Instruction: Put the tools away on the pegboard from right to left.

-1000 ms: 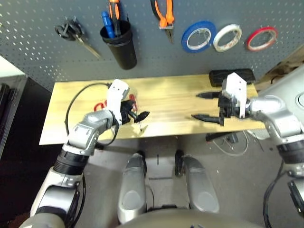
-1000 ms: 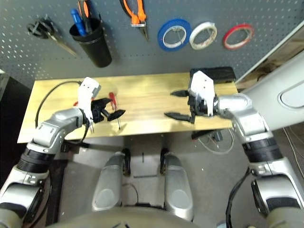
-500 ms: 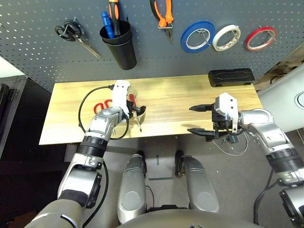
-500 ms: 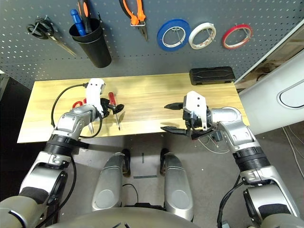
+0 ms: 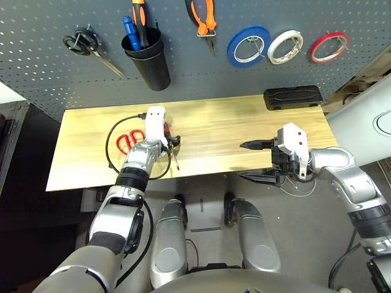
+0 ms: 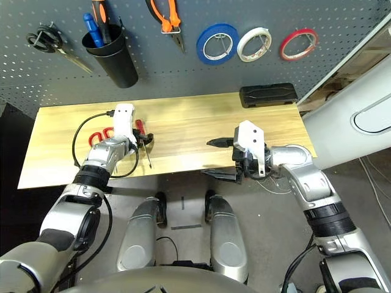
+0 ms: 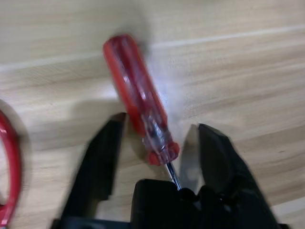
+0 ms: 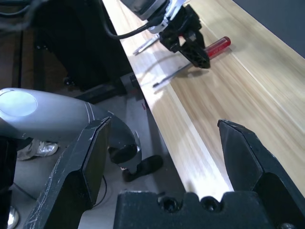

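Nearest, the right hand (image 5: 240,160) hovered around the front edge of the counter (image 5: 214,140), its jaws spread wide and empty; it had drawn back slightly toward the robot over the last second. Farther left, the left hand (image 7: 159,125) had swung in above the screwdriver (image 7: 138,90), and its fingers, spread wide a moment earlier, had come closer together on either side of the red handle's lower end. They still stood apart, with no firm hold to be seen, so the pickup seemed about to begin. The screwdriver lay flat on the counter, handle toward the pegboard (image 5: 189,79); just to its left lay the red-handled scissors (image 7: 13,167). On the pegboard beyond, the red tape ring (image 5: 314,49) and the orange-handled pliers (image 5: 211,23) already hung on hooks, which made the screwdriver the likely next tool in right-to-left order, perhaps bound for the black cup (image 5: 156,73), and left the scissors for last. The thin handle could roll if the fingers met it unevenly.
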Motion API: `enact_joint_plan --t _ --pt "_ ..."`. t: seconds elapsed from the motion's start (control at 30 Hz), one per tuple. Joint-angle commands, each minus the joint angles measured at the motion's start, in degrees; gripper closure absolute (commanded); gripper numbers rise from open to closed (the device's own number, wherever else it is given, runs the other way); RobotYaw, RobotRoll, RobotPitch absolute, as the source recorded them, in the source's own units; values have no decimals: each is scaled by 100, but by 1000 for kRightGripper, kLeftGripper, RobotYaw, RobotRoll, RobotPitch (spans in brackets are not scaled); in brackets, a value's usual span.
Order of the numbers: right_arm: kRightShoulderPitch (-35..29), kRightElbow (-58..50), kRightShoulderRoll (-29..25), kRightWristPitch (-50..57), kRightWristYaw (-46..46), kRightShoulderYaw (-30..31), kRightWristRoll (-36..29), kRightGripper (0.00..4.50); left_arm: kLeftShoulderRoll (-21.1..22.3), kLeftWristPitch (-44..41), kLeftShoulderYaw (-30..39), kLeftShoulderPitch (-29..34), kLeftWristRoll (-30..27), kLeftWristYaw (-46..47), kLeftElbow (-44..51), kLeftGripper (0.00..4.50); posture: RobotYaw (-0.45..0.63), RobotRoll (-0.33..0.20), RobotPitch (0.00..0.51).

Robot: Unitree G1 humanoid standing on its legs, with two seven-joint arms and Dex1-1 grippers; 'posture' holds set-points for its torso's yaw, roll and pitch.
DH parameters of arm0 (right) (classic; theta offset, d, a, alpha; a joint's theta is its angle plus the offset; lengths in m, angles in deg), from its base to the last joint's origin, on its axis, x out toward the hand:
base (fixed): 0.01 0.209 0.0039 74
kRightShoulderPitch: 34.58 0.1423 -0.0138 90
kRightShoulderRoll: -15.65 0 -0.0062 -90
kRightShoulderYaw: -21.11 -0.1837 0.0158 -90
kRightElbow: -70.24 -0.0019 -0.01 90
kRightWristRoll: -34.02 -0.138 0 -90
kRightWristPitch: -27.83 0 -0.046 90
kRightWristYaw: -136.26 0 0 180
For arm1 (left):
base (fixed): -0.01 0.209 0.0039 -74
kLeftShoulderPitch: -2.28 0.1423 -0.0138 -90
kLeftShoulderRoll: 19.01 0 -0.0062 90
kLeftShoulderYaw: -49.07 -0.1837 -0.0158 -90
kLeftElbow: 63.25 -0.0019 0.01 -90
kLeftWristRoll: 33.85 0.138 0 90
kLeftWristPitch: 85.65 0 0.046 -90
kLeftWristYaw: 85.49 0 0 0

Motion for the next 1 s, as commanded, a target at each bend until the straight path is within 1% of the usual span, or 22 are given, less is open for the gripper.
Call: enact_joint_plan --t 0.03,0.1,0.2,0.33,0.6,0.7,0.77,0.83,0.93,1.0 --pt "-114 -50 -96 51 20 -91 -59 0 8 -32 74 94 79 31 -104 2907 -169 0 332" --pt "-87 24 -99 31 13 -105 -52 0 36 -88 85 171 84 -1 86 3640 -161 0 336" --pt "-55 113 -97 -10 -11 -116 -49 0 78 -328 102 293 43 -72 571 3665 -126 0 337" --pt "97 402 -61 -129 -98 -99 -32 0 236 -1017 198 620 -79 -143 1766 3665 -77 0 334" --pt "711 1384 -13 -533 -434 -32 96 0 730 -2843 378 1650 -347 -336 4978 3665 46 0 311" --pt "856 1655 6 -677 -572 -30 108 0 847 -3179 419 1868 -383 -327 5617 3665 63 0 308" --pt "1003 1852 -14 -646 -813 -72 2 0 1032 -3403 499 2172 -386 -324 6388 3665 90 0 303" --pt "1111 1961 -24 -557 -1037 -163 -159 0 1091 -3563 658 2373 -440 -310 6956 3665 94 0 302" --pt "1192 1901 -31 -474 -1297 -467 -586 0 1150 -3577 906 2557 -535 -357 7578 3665 117 0 293" --pt "1220 1684 -112 -105 -1377 -708 -964 0 1175 -3316 1176 2536 -668 -453 7892 3665 123 0 289"
